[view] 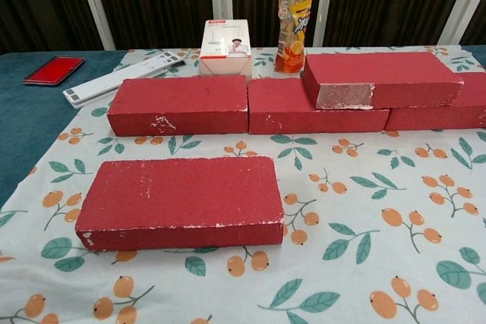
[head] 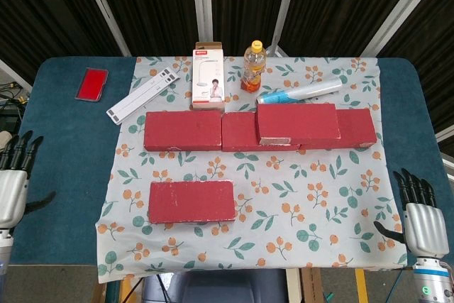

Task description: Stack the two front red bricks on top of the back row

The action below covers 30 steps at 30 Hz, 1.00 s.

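A back row of three red bricks runs across the cloth: left brick (head: 184,130) (view: 179,105), middle brick (head: 239,133) (view: 296,106), right brick (head: 357,127) (view: 456,108). A fourth red brick (head: 297,124) (view: 382,79) lies stacked over the middle and right ones. One red brick (head: 192,201) (view: 180,202) lies alone at the front left. My right hand (head: 424,219) hovers open at the table's front right edge, fingers spread. At the far left edge, off the cloth, is my left hand (head: 13,186), also open and empty. Neither hand shows in the chest view.
Behind the row stand an orange drink bottle (head: 252,66) (view: 293,19), a white box (head: 208,86) (view: 225,48), a white strip (head: 142,94) (view: 121,78) and a blue-white tube (head: 301,91). A red case (head: 92,84) (view: 53,70) lies on the blue tabletop (head: 64,154) at back left.
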{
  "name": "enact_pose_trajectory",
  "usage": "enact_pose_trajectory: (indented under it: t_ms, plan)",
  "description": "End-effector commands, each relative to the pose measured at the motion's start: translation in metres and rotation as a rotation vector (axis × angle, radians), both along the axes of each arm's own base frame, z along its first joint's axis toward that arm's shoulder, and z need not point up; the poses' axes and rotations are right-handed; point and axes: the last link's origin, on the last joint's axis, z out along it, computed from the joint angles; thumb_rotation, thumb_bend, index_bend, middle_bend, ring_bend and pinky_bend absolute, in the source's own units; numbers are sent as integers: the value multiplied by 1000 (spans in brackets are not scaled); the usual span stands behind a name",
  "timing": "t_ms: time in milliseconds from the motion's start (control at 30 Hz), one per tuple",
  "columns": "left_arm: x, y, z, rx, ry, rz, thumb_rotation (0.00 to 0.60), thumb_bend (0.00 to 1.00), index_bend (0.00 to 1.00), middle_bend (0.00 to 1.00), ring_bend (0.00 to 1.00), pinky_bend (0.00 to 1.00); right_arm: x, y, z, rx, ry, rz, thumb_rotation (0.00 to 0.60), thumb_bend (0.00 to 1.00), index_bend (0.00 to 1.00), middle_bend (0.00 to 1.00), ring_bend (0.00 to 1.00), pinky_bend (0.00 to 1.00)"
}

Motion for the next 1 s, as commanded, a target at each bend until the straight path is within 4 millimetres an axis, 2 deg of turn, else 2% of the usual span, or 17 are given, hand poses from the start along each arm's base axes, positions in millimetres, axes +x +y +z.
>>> enact_pose_trajectory:
  t_ms: [33,200,500,733,1000]
  plan:
    - [18,11,-9,-115,-34,4,600,0,0,0,0,196,-9,2,-5,5,49,47,600,153,0,0,0,0]
    - [37,25,-22,-266,-74,29,600,0,0,0,0,192,-14,-5,-3,-34,129,56,600,153,0,0,0,0]
    - [85,44,-35,-433,27,24,600,0,0,0,0,184,-25,-21,-10,-2,164,108,600,153,0,0,0,0]
    - [111,60,-57,-495,81,8,600,0,0,0,0,184,-23,-19,-11,1,125,141,600,153,0,0,0,0]
    - [132,63,-83,-567,96,-4,600,0,0,0,0,186,-23,-19,-13,17,115,130,600,153,0,0,0,0]
